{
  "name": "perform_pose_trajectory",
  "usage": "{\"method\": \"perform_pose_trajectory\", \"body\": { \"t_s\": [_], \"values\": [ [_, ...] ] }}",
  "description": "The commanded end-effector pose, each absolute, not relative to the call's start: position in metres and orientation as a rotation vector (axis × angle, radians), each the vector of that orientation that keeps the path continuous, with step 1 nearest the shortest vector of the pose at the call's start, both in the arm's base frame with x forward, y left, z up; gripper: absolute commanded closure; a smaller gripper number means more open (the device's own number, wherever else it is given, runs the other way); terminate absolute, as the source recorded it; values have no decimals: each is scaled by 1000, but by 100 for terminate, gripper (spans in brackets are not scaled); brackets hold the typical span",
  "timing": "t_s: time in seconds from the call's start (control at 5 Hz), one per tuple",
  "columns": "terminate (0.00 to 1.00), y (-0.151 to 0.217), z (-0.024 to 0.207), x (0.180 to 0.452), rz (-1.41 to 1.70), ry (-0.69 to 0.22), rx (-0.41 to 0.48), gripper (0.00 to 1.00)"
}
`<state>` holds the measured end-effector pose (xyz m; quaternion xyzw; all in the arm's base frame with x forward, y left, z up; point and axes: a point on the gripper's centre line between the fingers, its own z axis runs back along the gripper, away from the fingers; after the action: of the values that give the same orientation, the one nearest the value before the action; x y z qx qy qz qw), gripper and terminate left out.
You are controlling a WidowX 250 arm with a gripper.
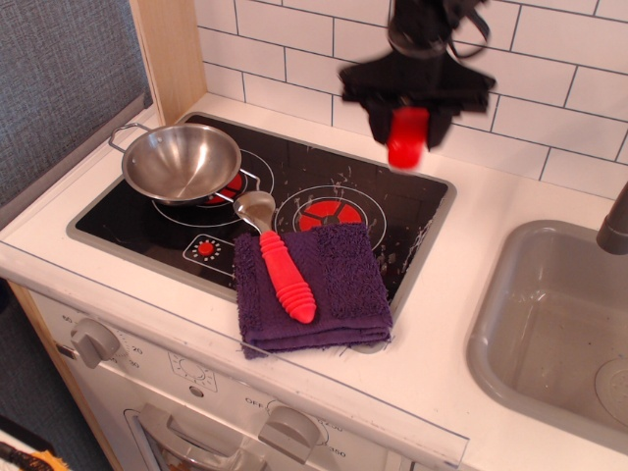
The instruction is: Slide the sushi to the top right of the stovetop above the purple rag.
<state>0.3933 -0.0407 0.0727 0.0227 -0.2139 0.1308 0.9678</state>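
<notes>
My black gripper [409, 123] hangs above the far right corner of the black stovetop [392, 211]. It is shut on the sushi [407, 138], a small glossy red block that shows between the fingers, held in the air above the cooktop. The purple rag [339, 280] lies folded on the stovetop's front right part, below and to the left of the gripper. A red-handled metal spoon [285, 275] lies across the rag.
A steel pan [182, 162] sits on the left burner. A grey sink [559, 324] is at the right, with a dark tap [616, 226] at the frame edge. White tiled wall behind; wooden post [169, 49] at the back left.
</notes>
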Motion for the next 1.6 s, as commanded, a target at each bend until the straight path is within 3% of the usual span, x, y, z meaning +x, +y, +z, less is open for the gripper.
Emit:
{"method": "perform_pose_trajectory", "body": {
  "t_s": [0.0, 0.2, 0.4, 1.0, 1.2, 1.4],
  "values": [
    [0, -57, 47, 392, 248, -403, -8, 100],
    [0, -50, 41, 390, 259, -382, 9, 100],
    [0, -43, 46, 388, 295, -376, 27, 0],
    [0, -38, 69, 385, 331, -429, 22, 0],
    [0, -50, 85, 391, 322, -477, -33, 0],
    [0, -59, 115, 386, 312, -501, 13, 0]
  ]
}}
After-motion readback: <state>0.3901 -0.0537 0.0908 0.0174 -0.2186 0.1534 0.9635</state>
